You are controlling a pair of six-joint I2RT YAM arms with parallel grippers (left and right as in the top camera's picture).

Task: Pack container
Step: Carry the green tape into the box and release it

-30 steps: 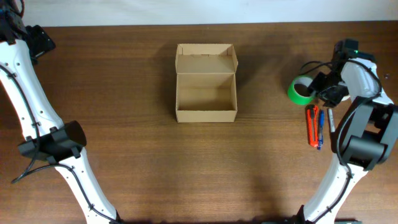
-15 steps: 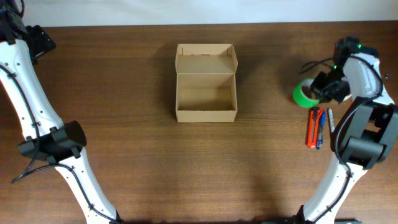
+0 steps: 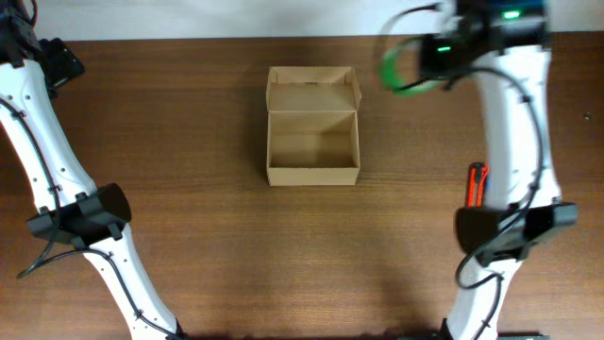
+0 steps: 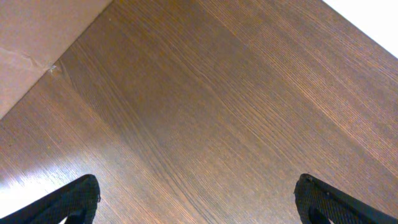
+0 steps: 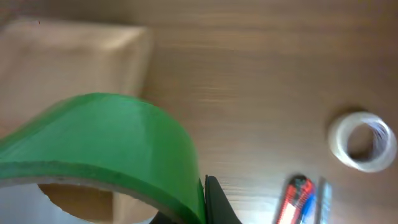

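While the right gripper (image 3: 429, 59) holds the green tape roll (image 3: 386, 68) clamped by its wall and aloft, the container (image 3: 313, 127) stands open on the table (image 3: 189, 236), below the hand and off to its left, with the lid flap folded back. The step probably calls for centring the roll over the cavity, lowering it clear of the walls, then letting go. The left gripper (image 4: 196, 193), jaws spread and empty, hangs well apart from the container.
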